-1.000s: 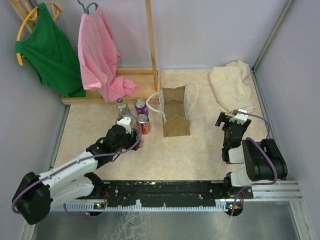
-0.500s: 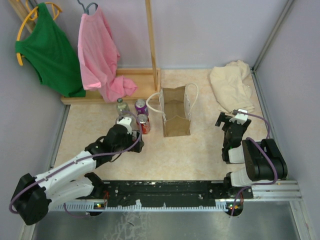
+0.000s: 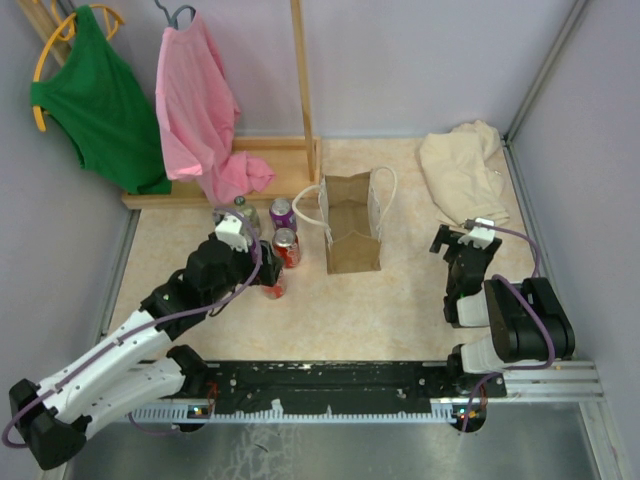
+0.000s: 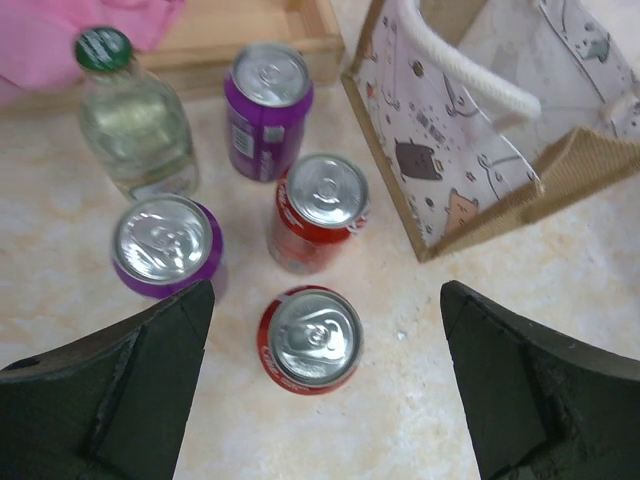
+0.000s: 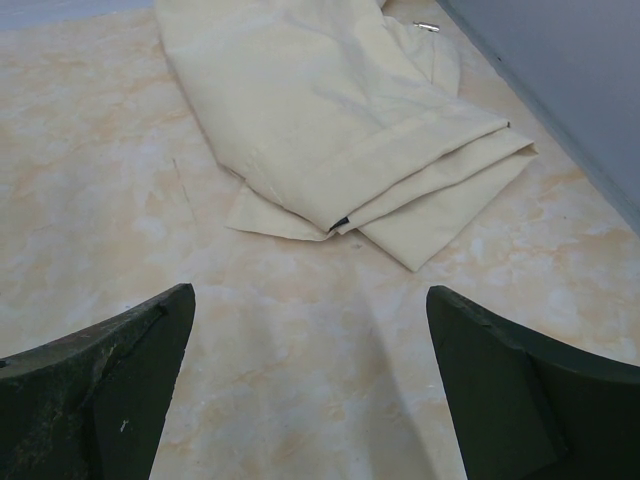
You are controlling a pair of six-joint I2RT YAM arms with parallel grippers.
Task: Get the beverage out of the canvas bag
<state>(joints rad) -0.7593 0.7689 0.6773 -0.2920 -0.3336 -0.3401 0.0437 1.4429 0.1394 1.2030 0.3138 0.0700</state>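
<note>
Red soda can (image 4: 311,338) upright near canvas bag (image 4: 450,170); your left gripper (image 4: 325,395) above it, spread wide, empty; right gripper (image 5: 310,400) likewise.

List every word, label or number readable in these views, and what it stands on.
Nothing reads clearly.
On the far purple can: white label panel, print too small.
On the near red can: white lettering on its side, too blurred.
On the bottle cap: markings unreadable.
On the canvas bag: animal drawings only, no words.
</note>
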